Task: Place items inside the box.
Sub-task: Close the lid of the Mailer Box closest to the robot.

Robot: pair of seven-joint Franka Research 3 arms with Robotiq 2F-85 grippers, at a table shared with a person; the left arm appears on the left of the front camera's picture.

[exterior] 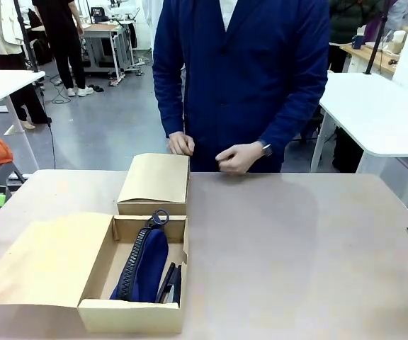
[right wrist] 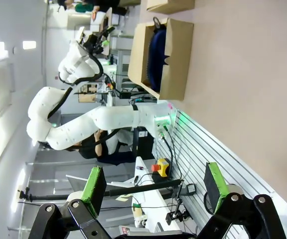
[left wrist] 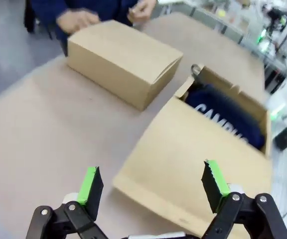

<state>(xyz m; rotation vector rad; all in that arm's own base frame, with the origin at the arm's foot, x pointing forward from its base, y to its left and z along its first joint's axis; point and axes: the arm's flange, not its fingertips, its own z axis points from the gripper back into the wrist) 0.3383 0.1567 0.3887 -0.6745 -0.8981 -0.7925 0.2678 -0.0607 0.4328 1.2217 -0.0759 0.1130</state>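
Left gripper (left wrist: 152, 186) jaws apart, above box (left wrist: 183, 164)

Green-padded fingers (right wrist: 96, 184) spread wide; open box (right wrist: 166, 55) holds a navy pouch (right wrist: 156, 50).

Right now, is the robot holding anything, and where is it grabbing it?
Nothing is held. The left tool is open above the open box's lid flap, and the right tool is open with only air between its pads.
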